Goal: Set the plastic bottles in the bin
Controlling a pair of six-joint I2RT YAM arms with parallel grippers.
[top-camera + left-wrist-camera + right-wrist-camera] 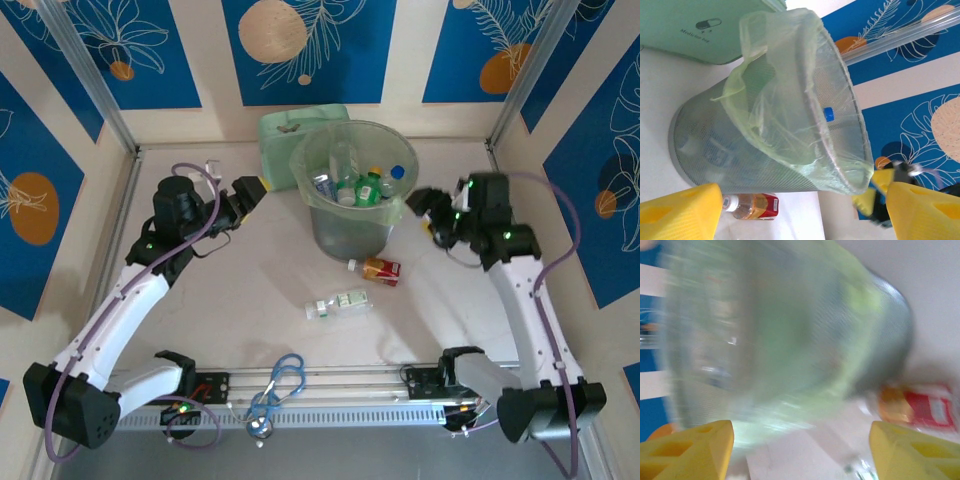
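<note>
The bin (pixel 352 228) is grey mesh lined with translucent pale green. Inside it, the plastic bottles (pixel 360 186) show blue and orange-yellow caps and green or clear bodies. Behind the bin, the box (pixel 283 135) is opaque mint green. In front of the bin, the red-label bottle (pixel 378 268) holds orange-brown liquid. Beyond that, the clear bottle (pixel 338 303) wears a green-and-white label. The left gripper (pixel 800 212) and right gripper (pixel 800 450) are yellow-fingered. The walls (pixel 350 60) behind the bin alternate cream stripes with deep blue panels bearing white leaf outlines and orange discs.
</note>
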